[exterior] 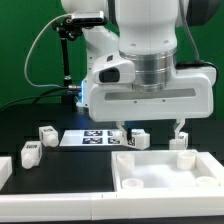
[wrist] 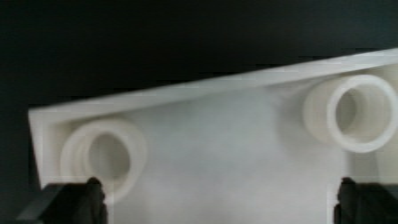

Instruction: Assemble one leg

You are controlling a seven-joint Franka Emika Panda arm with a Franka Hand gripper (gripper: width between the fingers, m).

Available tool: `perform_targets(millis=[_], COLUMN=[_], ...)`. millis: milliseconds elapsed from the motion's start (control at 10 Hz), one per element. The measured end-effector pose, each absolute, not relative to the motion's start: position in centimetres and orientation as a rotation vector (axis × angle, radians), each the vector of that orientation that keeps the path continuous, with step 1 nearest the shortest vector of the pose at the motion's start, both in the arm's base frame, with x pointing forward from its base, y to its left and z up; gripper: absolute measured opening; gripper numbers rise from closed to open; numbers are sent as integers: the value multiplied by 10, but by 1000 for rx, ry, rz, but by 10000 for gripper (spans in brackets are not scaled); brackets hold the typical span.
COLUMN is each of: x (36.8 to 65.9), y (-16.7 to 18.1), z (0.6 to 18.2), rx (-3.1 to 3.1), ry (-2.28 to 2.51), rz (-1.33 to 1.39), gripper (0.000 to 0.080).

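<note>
Four small white legs with black-and-white tags lie on the black table: one (exterior: 45, 133) and another (exterior: 30, 153) at the exterior view's left, two more (exterior: 137, 139) just behind the tray-like part. The big white tray-like part (exterior: 150, 172) sits at the front right. My gripper (exterior: 150, 134) hangs open and empty just above its far edge. In the wrist view the tray-like part (wrist: 222, 130) fills the picture with two round sockets (wrist: 98, 155) (wrist: 365, 110). My gripper (wrist: 217, 205) has its dark fingertips (wrist: 71, 202) far apart with nothing between them.
The marker board (exterior: 95, 137) lies flat behind the tray-like part, between the legs. Another white part (exterior: 3, 172) pokes in at the exterior view's left edge. A black stand with cables (exterior: 66, 60) rises at the back left.
</note>
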State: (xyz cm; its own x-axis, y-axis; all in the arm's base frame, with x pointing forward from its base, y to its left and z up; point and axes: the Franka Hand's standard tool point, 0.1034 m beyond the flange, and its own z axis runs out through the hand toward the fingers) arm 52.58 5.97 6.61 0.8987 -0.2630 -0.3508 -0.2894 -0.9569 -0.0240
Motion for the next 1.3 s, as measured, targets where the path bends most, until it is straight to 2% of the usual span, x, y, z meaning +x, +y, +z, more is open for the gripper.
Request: perform_targets(millis=[200,400,600,900,1300], x=[498,482,484,475,483], y=[89,97,92,104,111], z=[70,77,71,60,59], rx=[-2905,-2804,-2777,-2577,-2581], ry=[599,598,607,734,717], rz=[792,953,1024,1123,1108], gripper=[649,649,649,649,649])
